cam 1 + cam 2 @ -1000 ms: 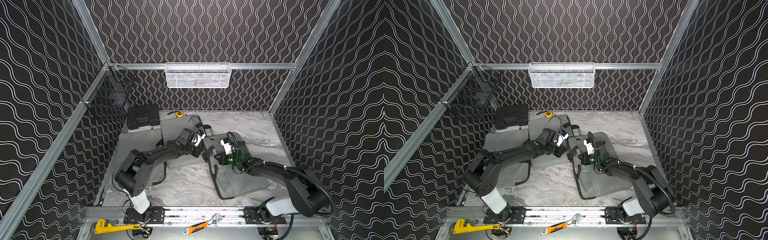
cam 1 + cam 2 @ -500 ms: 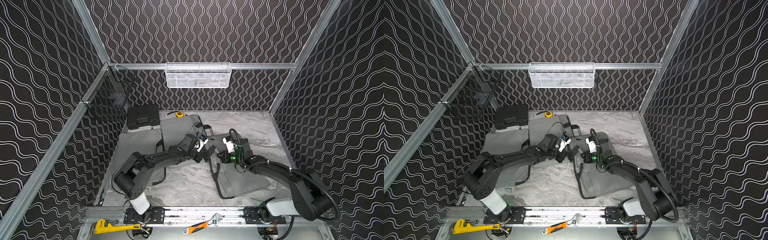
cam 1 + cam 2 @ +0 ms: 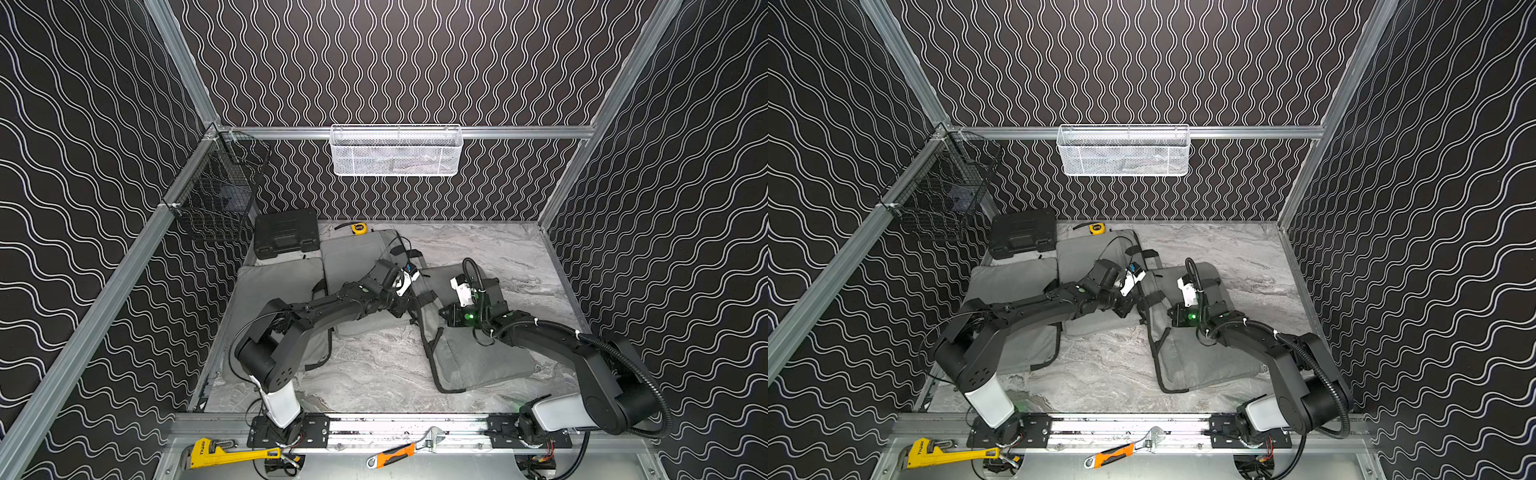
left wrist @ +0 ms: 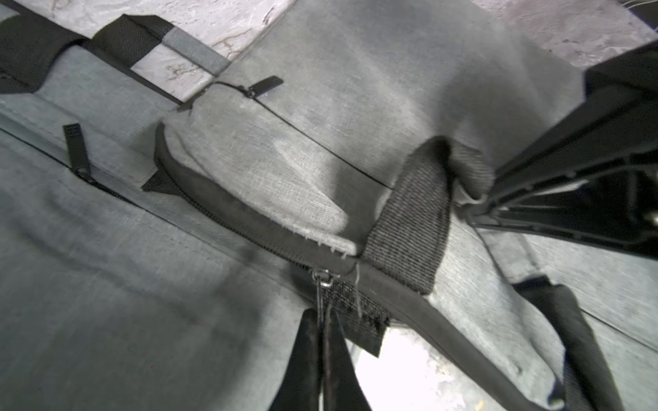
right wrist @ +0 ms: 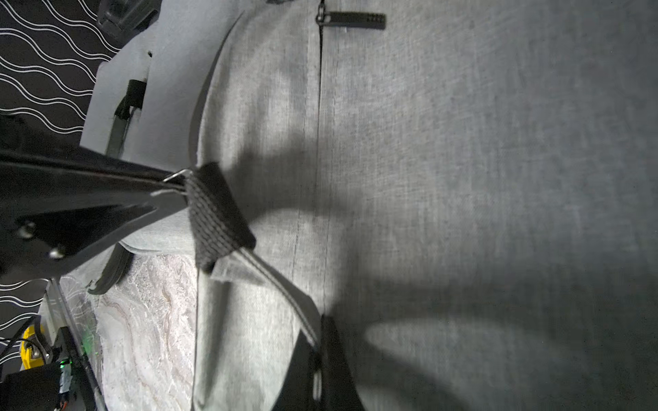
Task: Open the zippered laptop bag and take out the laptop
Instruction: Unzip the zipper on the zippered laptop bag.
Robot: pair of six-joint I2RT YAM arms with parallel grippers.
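Read the tabletop (image 3: 374, 374) as a dial from above, with 6 o'clock at the arms' base rail. The laptop bag (image 3: 478, 361) being worked on lies flat at 4 o'clock, its handle end pointing toward 9.

Along that end the zip (image 4: 231, 217) looks parted into a dark slit under a lifted grey lip. I judge the opening begun but not finished; how far round it runs I cannot tell. No laptop shows anywhere, so taking it out is wholly left to do.

The right gripper (image 5: 317, 341) has its fingers pressed together on the handle strap (image 5: 220, 213), holding that edge up. The left gripper (image 4: 322, 320), fingers likewise closed, pinches the zipper pull (image 4: 322, 283) just beside the strap's base.

Counted:
- **Grey bags:** three. This one, a second bag (image 3: 353, 257) at 12 o'clock and a third bag (image 3: 274, 291) at 9 o'clock.
- **Arms:** two.
- **Baskets:** two. A white mesh basket (image 3: 395, 151) on the back rail at 12 o'clock and a black wire basket (image 3: 216, 199) on the side rail at 10 o'clock.
- **Tool case:** one black tool case (image 3: 286, 232) at 11 o'clock.
- **Wrenches:** two, on the front ledge. A yellow pipe wrench (image 3: 224, 455) at 7 o'clock and an orange wrench (image 3: 395, 453) at 6 o'clock.
- **Tape measure:** one tape measure (image 3: 359, 227) at 12 o'clock, by the back wall.
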